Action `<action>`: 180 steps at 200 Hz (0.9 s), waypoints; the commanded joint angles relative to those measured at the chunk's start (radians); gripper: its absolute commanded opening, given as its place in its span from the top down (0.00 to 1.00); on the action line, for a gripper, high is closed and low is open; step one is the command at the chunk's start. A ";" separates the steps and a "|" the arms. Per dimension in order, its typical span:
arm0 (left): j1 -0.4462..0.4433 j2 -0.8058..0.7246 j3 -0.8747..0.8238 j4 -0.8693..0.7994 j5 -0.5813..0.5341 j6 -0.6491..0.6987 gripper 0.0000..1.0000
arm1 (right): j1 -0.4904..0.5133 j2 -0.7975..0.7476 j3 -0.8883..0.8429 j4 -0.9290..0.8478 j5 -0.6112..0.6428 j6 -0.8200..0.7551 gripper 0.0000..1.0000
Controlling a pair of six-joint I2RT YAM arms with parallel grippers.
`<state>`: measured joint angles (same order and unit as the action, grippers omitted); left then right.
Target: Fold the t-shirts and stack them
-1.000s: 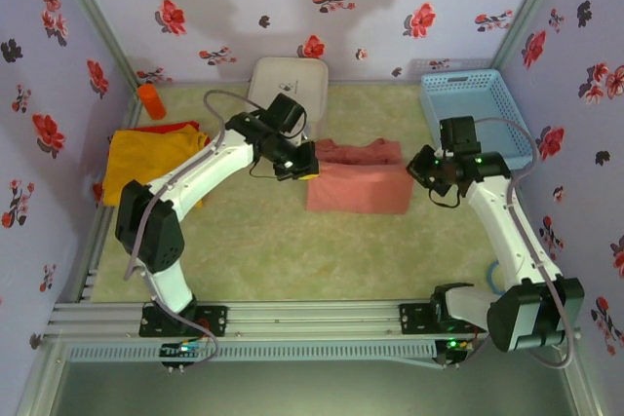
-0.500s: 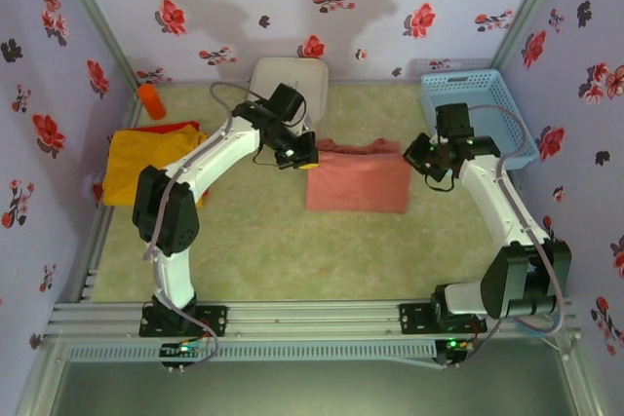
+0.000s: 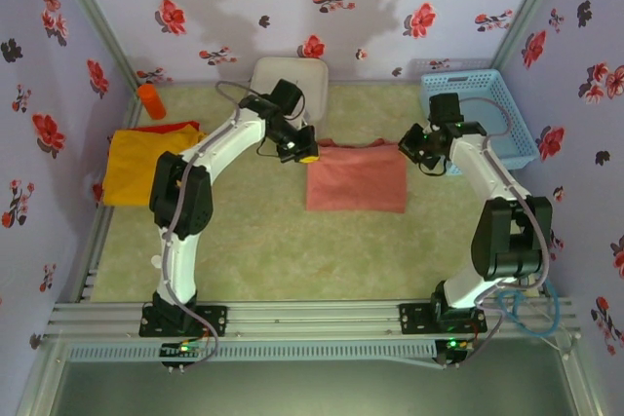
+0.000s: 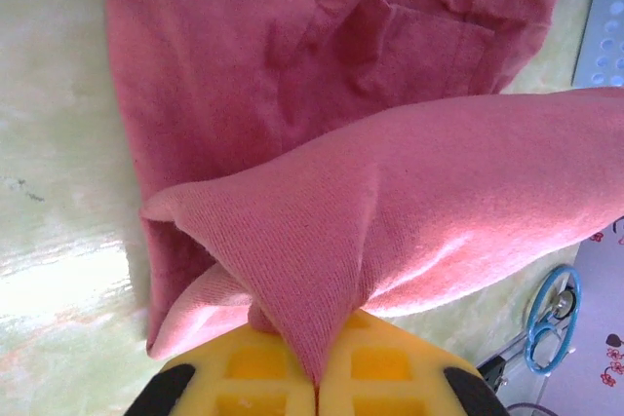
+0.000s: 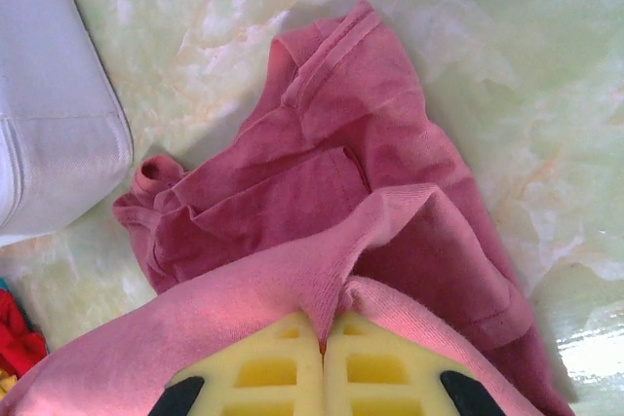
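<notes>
A: Entry one: salmon-pink t-shirt. Where did we log it?
B: Middle of the table. It was partly lifted, its held edge running left to right between our two grippers, with the rest of the cloth on the near and far sides of both.
A: Left gripper?
B: Closed on the left corner. In its wrist view the yellow pads met with a ridge of pink cloth pinched between them.
A: Right gripper?
B: Closed likewise, on the right corner, with cloth nipped at the seam of its pads. Neither arm was the nearer one, since each held its own end.
A: The coming move?
B: We judged it a fold toward the far side, both corners carried down together, laid on the table and let go.
A: Surroundings?
B: White box just beyond the left gripper. Light blue basket just right of the right gripper. Yellow-orange t-shirt well apart at the left wall, a red one showing at its far edge. All of these stood left or right of the pink shirt — off the path we expected for the fold.
</notes>
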<state>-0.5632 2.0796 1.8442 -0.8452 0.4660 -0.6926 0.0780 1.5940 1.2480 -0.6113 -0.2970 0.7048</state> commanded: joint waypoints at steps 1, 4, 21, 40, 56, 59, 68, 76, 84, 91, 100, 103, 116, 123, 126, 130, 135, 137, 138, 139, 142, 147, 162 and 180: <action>0.025 0.053 0.053 0.000 0.039 0.029 0.95 | -0.013 0.042 0.046 0.045 -0.025 -0.025 1.00; 0.027 0.060 0.058 0.000 0.042 0.028 0.93 | -0.013 0.048 0.050 0.045 -0.024 -0.027 1.00; 0.038 0.085 0.077 0.018 0.045 0.032 0.89 | -0.015 0.083 0.064 0.055 -0.020 -0.032 0.98; 0.047 0.116 0.108 0.032 0.052 0.044 0.81 | -0.018 0.124 0.087 0.061 -0.020 -0.034 0.95; 0.056 0.139 0.138 0.031 0.053 0.061 0.68 | -0.020 0.155 0.103 0.061 -0.010 -0.033 0.84; 0.057 0.142 0.142 0.031 0.054 0.066 0.67 | -0.020 0.158 0.104 0.063 -0.007 -0.033 0.83; 0.064 0.153 0.159 0.028 0.056 0.080 0.66 | -0.023 0.168 0.109 0.070 -0.001 -0.032 0.81; 0.070 0.160 0.174 0.023 0.058 0.090 0.64 | -0.026 0.173 0.110 0.076 0.009 -0.028 0.75; 0.077 0.167 0.189 0.014 0.057 0.101 0.61 | -0.029 0.179 0.110 0.085 0.021 -0.024 0.71; 0.084 0.171 0.201 0.002 0.056 0.111 0.58 | -0.033 0.182 0.109 0.093 0.025 -0.019 0.66; 0.091 0.172 0.208 -0.011 0.056 0.115 0.57 | -0.039 0.191 0.111 0.103 0.025 -0.015 0.51; 0.093 0.172 0.207 -0.014 0.056 0.116 0.57 | -0.041 0.195 0.114 0.105 0.022 -0.015 0.49; 0.100 0.161 0.200 -0.025 0.053 0.127 0.56 | -0.044 0.199 0.122 0.102 0.019 -0.017 0.47; 0.100 0.153 0.193 -0.034 0.047 0.131 0.56 | -0.043 0.194 0.118 0.110 0.017 -0.018 0.46; 0.100 0.149 0.190 -0.037 0.045 0.130 0.56 | -0.043 0.190 0.115 0.116 0.014 -0.017 0.44; 0.100 0.142 0.181 -0.036 0.045 0.130 0.56 | -0.043 0.182 0.111 0.123 0.012 -0.016 0.42; 0.098 0.131 0.167 -0.031 0.045 0.126 0.56 | -0.040 0.173 0.102 0.129 0.010 -0.016 0.40; 0.098 0.126 0.161 -0.028 0.046 0.124 0.56 | -0.040 0.168 0.102 0.132 0.008 -0.014 0.39; 0.097 0.123 0.159 -0.026 0.046 0.123 0.56 | -0.039 0.166 0.100 0.134 0.006 -0.014 0.39; 0.097 0.122 0.155 -0.025 0.046 0.121 0.55 | -0.039 0.164 0.098 0.135 0.006 -0.014 0.39; 0.094 0.113 0.144 -0.020 0.046 0.118 0.56 | -0.037 0.158 0.093 0.139 0.000 -0.013 0.36; 0.091 0.102 0.127 -0.009 0.045 0.113 0.56 | -0.033 0.148 0.082 0.150 -0.008 -0.011 0.35; 0.077 0.070 0.085 0.023 0.047 0.095 0.57 | -0.019 0.122 0.059 0.183 -0.054 0.003 0.30; 0.057 0.053 0.059 0.049 0.062 0.059 0.59 | 0.015 0.113 0.049 0.197 -0.092 0.019 0.30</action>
<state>-0.4755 2.2028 1.9385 -0.8272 0.5018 -0.6022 0.0517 1.7561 1.3186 -0.4641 -0.3210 0.6941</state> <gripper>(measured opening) 0.425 0.699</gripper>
